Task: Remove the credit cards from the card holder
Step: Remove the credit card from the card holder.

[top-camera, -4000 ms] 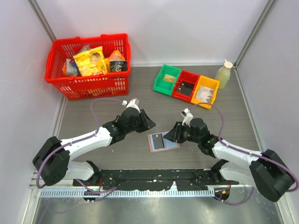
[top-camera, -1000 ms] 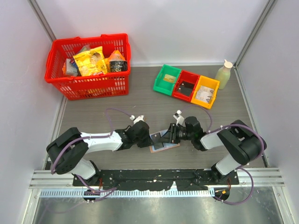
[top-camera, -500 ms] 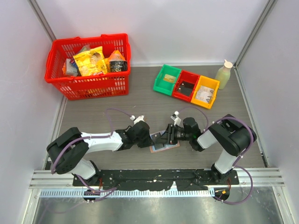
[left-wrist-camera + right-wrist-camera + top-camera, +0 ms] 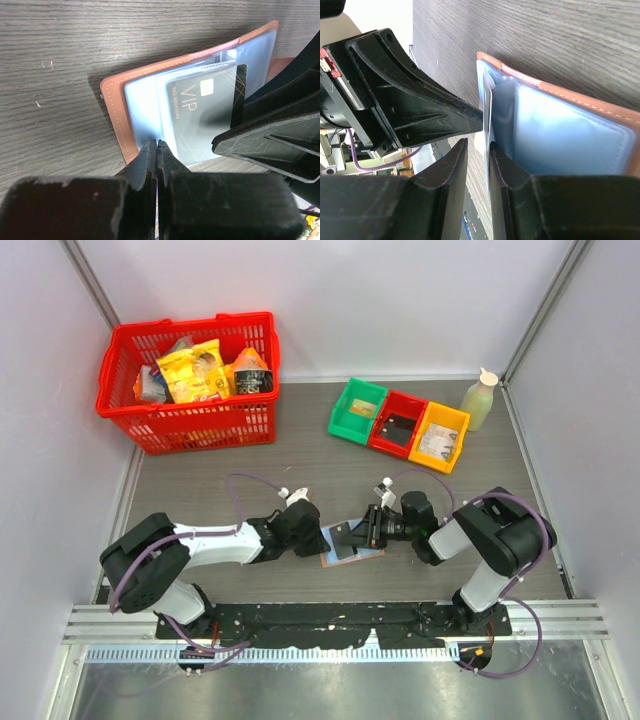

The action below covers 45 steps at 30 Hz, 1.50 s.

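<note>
1. Location: the card holder (image 4: 116,112) lies open and flat at the 6 o'clock side of the counter (image 4: 300,455), between the two arms.
2. Contents: one dark grey card (image 4: 202,120) marked VIP sits in the pale blue sleeves. Its 3 o'clock edge stands lifted off the lining.
3. Left gripper (image 4: 157,150): the jaws are pressed together with nothing between them. The tips rest at the holder's 9 o'clock edge, apparently pinning it down.
4. Right gripper (image 4: 477,145): it reaches in from 3 o'clock with its jaws narrowly apart astride the card's lifted edge. They do not clamp the card yet.
5. Handling: the card is probably light, thin, stiff and slick. Pinch its two flat faces at the free edge and draw it out in line with the sleeve.
6. Caution: the holder looks soft and light, so it will likely drag along unless it is held down.
</note>
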### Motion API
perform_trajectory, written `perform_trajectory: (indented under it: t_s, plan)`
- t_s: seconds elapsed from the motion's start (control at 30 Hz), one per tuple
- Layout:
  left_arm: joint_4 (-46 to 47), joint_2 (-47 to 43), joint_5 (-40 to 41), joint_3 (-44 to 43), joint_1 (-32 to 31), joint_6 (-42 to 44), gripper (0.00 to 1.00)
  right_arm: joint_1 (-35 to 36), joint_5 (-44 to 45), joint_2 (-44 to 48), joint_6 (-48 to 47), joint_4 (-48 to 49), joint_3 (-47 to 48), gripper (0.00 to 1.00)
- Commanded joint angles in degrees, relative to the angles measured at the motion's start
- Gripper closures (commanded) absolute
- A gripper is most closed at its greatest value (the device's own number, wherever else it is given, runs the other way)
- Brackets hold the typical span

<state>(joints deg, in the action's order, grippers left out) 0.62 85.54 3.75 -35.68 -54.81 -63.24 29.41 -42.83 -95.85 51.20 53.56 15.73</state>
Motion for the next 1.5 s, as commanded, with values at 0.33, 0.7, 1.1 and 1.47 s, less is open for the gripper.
perform_trajectory:
  t_s: [0.33, 0.7, 1.1, 1.47]
  plan:
    - [-4.3, 0.2, 1.8, 2.5, -0.7, 0.0, 1.0, -4.6, -0.3, 8.6, -9.1, -12.0, -0.7, 0.8]
    - [-1.0, -6.8, 2.2, 4.5, -0.7, 1.0, 0.99, -4.7, 5.5, 15.8, -15.5, -27.3, 1.5, 0.99]
    - [8.4, -14.9, 1.8, 7.6, 0.2, 4.3, 0.72, -4.8, 16.8, 23.3, -18.9, -46.3, 5.4, 0.99]
    - [15.0, -0.5, -3.5, -3.5, 0.2, 8.3, 0.69, -4.7, 14.7, 17.7, -8.8, -31.8, -0.6, 0.99]
